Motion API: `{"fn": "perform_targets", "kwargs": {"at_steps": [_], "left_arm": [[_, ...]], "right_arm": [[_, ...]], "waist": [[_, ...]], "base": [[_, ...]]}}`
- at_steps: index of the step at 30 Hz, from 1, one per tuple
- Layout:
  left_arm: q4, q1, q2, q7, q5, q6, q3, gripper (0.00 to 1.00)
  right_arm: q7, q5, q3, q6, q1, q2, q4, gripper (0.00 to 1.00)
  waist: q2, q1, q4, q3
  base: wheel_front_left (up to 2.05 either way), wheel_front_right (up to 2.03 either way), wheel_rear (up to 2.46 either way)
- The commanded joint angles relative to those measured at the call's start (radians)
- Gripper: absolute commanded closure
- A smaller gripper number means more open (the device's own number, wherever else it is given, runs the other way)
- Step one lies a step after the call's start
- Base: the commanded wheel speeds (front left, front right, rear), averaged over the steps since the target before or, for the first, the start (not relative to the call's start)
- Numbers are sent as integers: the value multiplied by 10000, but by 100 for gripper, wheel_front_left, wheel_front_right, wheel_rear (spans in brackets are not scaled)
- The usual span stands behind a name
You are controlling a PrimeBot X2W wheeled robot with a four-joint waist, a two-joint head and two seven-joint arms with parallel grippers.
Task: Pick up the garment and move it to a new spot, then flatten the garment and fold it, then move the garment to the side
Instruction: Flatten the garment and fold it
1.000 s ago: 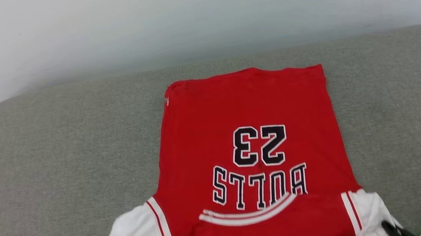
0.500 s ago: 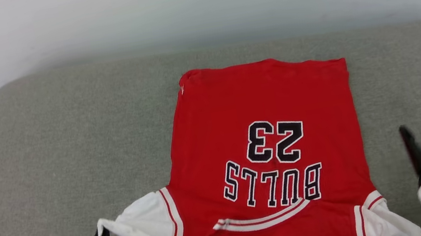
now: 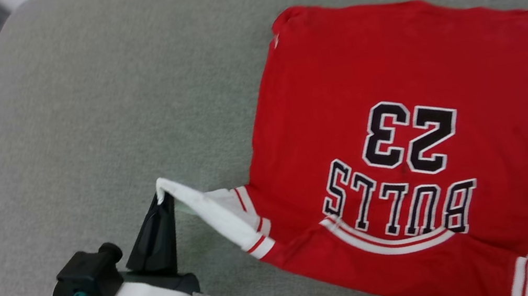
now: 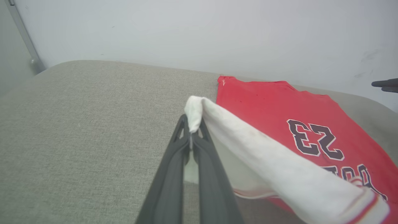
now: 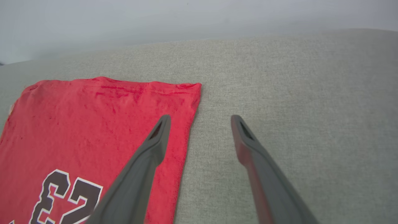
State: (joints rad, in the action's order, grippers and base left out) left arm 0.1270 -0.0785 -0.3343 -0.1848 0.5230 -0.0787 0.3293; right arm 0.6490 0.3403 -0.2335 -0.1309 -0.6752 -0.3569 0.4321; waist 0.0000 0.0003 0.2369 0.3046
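Jaws of our left gripper (image 3: 162,198) are pinched together on the white tip of the sleeve (image 3: 210,209) on our left, holding that tip off the cushion (image 3: 79,119) while the sleeve runs rightward from the jaws into the red shirt (image 3: 396,111). The shirt lies print-up and mostly flat to the right of those jaws, hem on the far side, neckline nearest us. Farther right, our right gripper (image 5: 200,117) hangs with its jaws wide apart and nothing between them, near the shirt's far right corner: one finger shows over red cloth, the other over bare cushion.

We judge the risks plain. The left pinch takes only a small bite of cloth at the very fingertips. A sharp pull could slip it free, and a long pull with the other side unheld could drag the whole shirt leftward and wrinkle what is flat. The right jaws, closing where they hover, might catch one layer only, or pinch cushion along with the hem.

Beneath both sets of jaws spreads a grey-green woven cushion with rounded corners. Beyond the fingertips rises a plain pale wall (image 4: 186,31), with a grey upright strip (image 4: 21,37) far left of the left jaws.
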Motion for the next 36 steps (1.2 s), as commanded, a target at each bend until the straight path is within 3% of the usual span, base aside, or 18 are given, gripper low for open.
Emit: {"fn": "perform_targets", "kwargs": {"at_steps": [1,8,18,19,20,21,29,36], "left_arm": [[-30,-241,78,-84,-51,76,42,100],[-355,-1052,481,-422,-47,570,363,100],[-1151,-1573,614,-600,-78,1010,538,100],[-1222,-1584,621,-620,-78,1023,536,100],[-1286,-1589,635,-629,-77,1035,538,100],[-1339,-1596,643,-641,-75,1045,541,100],[-1717,-1359,530,-649,13,954,476,100],[-1917,-691,260,-571,233,595,119,100]], "right_arm": [[270,-84,-26,3,-298,-143,148,0],[1867,-937,-384,3,-1688,-441,601,0],[3173,-1585,-1068,4,-1081,269,1624,0],[3372,-1654,-1164,4,-980,315,1693,51],[3485,-1712,-1246,7,-921,367,1708,82],[3521,-1763,-1303,7,-900,399,1670,100],[3072,-2121,-1265,4,-1144,-81,928,100],[2787,-1607,-505,4,-125,-519,-183,100]], "waist": [[0,-3,707,746],[0,-3,1306,1733],[0,-3,1521,2059],[0,-3,1514,2030],[0,-3,1504,1985],[0,-3,1493,1937],[0,-3,1209,1015],[0,-3,409,-236]], "base": [[0,0,0],[0,0,0],[0,0,0],[0,0,0],[0,0,0],[0,0,0],[0,0,0],[0,0,0]]}}
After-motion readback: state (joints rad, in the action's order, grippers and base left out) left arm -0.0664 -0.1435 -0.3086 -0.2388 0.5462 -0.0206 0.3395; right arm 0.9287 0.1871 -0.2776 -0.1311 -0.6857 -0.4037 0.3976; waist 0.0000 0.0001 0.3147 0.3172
